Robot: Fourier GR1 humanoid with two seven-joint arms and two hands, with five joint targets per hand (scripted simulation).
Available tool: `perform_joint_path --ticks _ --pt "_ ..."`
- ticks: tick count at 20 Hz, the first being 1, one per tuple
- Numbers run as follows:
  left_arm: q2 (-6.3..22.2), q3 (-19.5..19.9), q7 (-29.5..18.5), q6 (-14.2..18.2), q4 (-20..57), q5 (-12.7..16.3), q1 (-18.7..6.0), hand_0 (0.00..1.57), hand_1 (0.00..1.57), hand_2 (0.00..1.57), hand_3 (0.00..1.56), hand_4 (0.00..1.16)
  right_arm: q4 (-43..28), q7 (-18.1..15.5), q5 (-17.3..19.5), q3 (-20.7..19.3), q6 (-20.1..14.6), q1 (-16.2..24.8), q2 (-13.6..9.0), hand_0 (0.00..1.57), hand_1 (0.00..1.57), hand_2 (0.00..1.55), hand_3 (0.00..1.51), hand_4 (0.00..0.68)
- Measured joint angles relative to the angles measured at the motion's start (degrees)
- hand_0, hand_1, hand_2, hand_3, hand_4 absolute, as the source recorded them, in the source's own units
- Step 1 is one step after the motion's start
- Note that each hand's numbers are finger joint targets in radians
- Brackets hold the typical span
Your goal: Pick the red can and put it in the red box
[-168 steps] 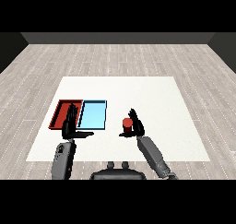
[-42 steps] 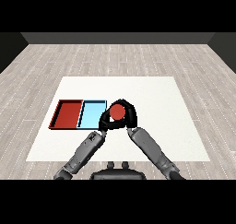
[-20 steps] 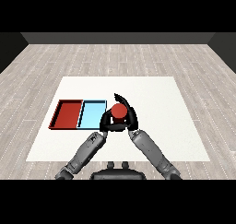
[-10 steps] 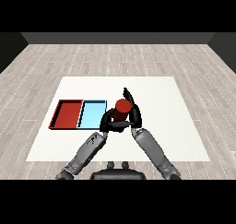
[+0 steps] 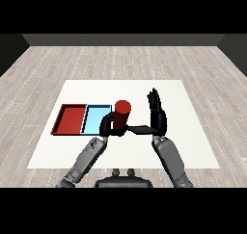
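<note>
The left hand is curled around a red can, holding it upright near the middle of the white table, just right of the light blue tray. The red tray lies toward the table's left edge. The right hand stands beside the can, fingers straight and released, thumb reaching toward it.

Table: bears two trays side by side at left. Red tray outermost left; light blue tray touching its right side. Can just right of light blue tray, in left hand. Right hand right of can.
</note>
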Motion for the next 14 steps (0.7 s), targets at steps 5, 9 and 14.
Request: perform_joint_path --ticks 5,9,14 --pt "2.0 4.5 0.6 -1.7 1.1 -0.7 -1.5 1.57 1.57 1.57 1.46 1.14 -7.0 -3.0 -2.6 -3.5 3.1 8.6 -3.1 0.0 0.0 0.0 0.0 0.0" --pt "6.2 7.5 4.1 -1.7 -1.5 -1.8 -1.6 1.57 1.57 1.57 1.46 1.12 -8.6 -5.3 -4.7 -7.5 5.4 14.6 -5.6 0.0 0.0 0.0 0.0 0.0" --pt "12.1 13.1 7.5 -2.2 0.5 -2.5 -2.8 1.57 1.57 1.57 1.49 1.13 -7.9 -9.1 -6.7 -10.8 7.5 21.1 -6.5 0.0 0.0 0.0 0.0 0.0"
